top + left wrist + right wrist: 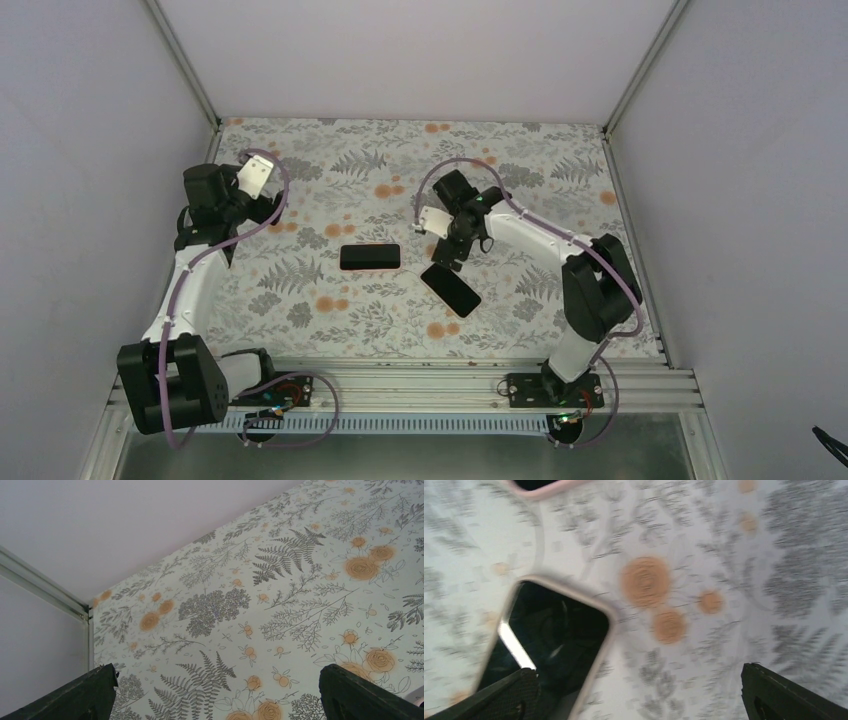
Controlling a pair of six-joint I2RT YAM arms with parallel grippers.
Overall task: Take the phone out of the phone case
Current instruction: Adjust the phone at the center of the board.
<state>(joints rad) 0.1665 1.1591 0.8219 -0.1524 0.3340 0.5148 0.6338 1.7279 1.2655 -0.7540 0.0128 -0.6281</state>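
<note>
A black phone (450, 289) lies diagonally on the floral mat; in the right wrist view its glossy screen (549, 635) shows a pale rim. A second dark rectangle with a pinkish rim, the phone case (369, 257), lies flat to its left and apart from it, and only its edge (541, 486) shows at the top of the wrist view. My right gripper (443, 262) (639, 695) hangs open just over the phone's far end, its left fingertip (516, 695) above the screen and nothing between the fingers. My left gripper (262, 208) (217, 690) is open and empty over the far left of the mat.
Grey walls enclose the mat on the left, back and right. The back-left corner post (45, 592) stands close to the left gripper. A metal rail (400, 385) carrying both arm bases runs along the near edge.
</note>
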